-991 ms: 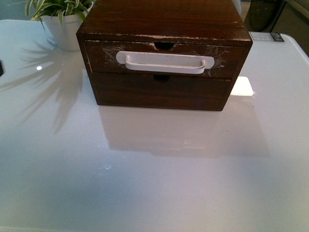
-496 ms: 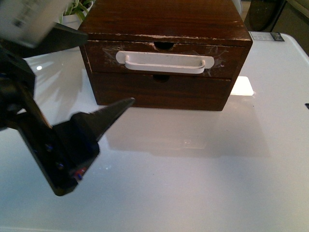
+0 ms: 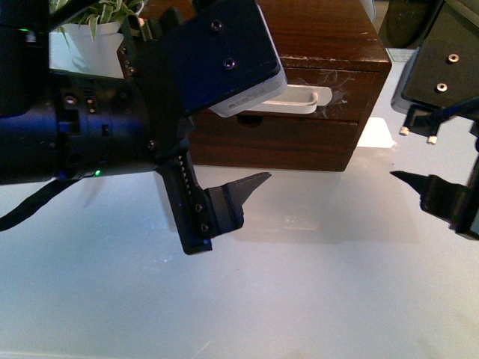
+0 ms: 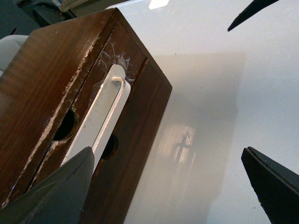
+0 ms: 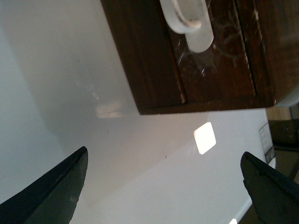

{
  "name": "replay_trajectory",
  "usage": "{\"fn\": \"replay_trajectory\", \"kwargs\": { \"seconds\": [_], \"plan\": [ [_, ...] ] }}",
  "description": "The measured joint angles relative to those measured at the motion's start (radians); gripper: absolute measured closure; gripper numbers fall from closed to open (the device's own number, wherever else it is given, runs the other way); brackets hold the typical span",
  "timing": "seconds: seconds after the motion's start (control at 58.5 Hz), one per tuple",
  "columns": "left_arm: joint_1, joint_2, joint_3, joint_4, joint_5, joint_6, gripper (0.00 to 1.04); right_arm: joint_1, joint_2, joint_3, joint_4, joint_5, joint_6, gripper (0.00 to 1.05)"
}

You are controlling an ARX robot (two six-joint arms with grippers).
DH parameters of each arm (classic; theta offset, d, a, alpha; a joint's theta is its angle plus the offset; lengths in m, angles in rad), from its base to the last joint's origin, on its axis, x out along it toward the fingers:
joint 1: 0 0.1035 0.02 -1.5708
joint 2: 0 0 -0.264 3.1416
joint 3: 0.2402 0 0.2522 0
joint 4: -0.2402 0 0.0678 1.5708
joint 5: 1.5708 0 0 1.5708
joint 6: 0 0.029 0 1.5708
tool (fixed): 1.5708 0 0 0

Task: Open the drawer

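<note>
While the left tool [image 4: 168, 186] and right tool [image 5: 163, 186] gape released, the shut drawer [image 3: 340, 90] stands near a plant [image 3: 90, 34].

The left arm [image 3: 82, 127] lay across the left half of the front view, black and bulky, with a green light [image 3: 97, 173] lit near its wrist. The left gripper [image 4: 167, 150] gaped wide and held nothing, one pointed finger [image 3: 239, 191] angled forward. The right arm [image 3: 441, 67] hung at the far right. The right gripper [image 5: 163, 152] was spread just as wide, its dark fingers [image 5: 56, 191] empty.
</note>
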Motion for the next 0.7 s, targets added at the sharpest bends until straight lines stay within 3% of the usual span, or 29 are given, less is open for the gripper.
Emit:
{"fn": "replay_trajectory", "kwargs": {
  "seconds": [0.41, 0.701],
  "plan": [
    [0.056, 0.207, 0.273, -0.146, 0.022, 0.059, 0.08, 0.039, 0.219, 0.161, 0.062, -0.069, -0.039, 0.09],
    [0.064, 0.298, 0.365, -0.215, 0.041, 0.095, 0.08, 0.060, 0.278, 0.289, -0.029, -0.138, -0.036, 0.09]
  ]
}}
